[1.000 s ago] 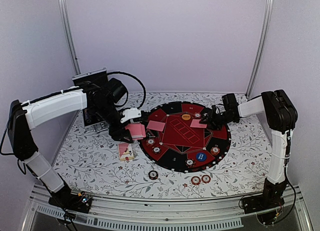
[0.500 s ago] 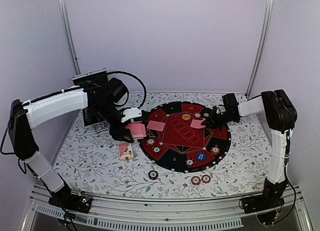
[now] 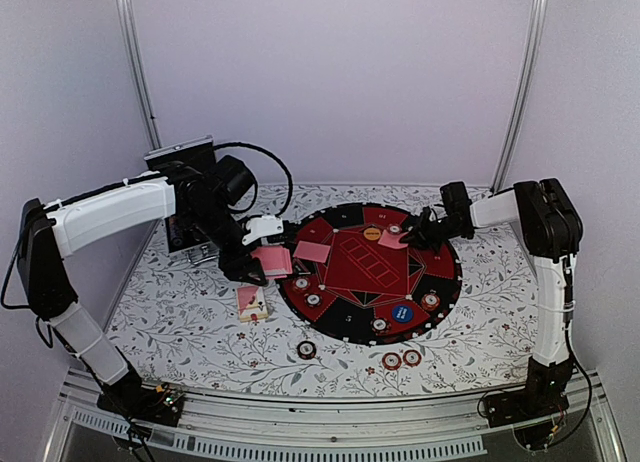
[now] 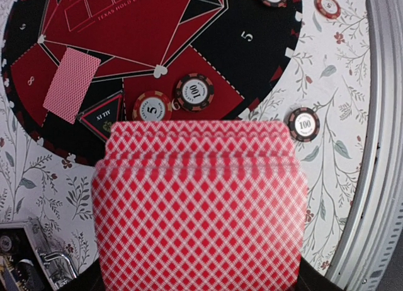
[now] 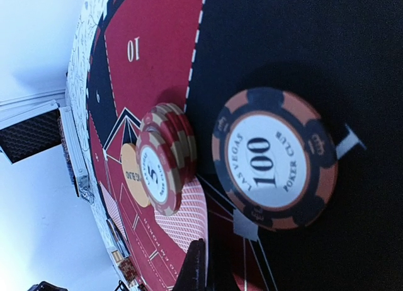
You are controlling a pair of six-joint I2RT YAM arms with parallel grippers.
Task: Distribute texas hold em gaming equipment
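My left gripper (image 3: 258, 265) is shut on a deck of pink-backed cards (image 4: 198, 203) and holds it over the left rim of the round poker mat (image 3: 345, 327); the deck hides its fingers in the left wrist view. My right gripper (image 3: 408, 236) is shut on the edge of one pink-backed card (image 5: 189, 223), low over the mat's back right. Just beyond it stand a short stack of red 5 chips (image 5: 165, 160) and a brown 100 chip (image 5: 274, 159), with the orange disc (image 5: 131, 175) behind. One card (image 3: 312, 251) lies face down on the mat's left.
The blue disc (image 3: 402, 311) and several chips lie round the mat's near rim. Three more chips (image 3: 306, 349) lie on the floral table in front. Face-up cards (image 3: 251, 302) lie left of the mat. The black case (image 3: 185, 197) stands at the back left.
My right gripper has shut on the card at the mat's back right and drawn it slightly back. The left arm and its deck have not moved.
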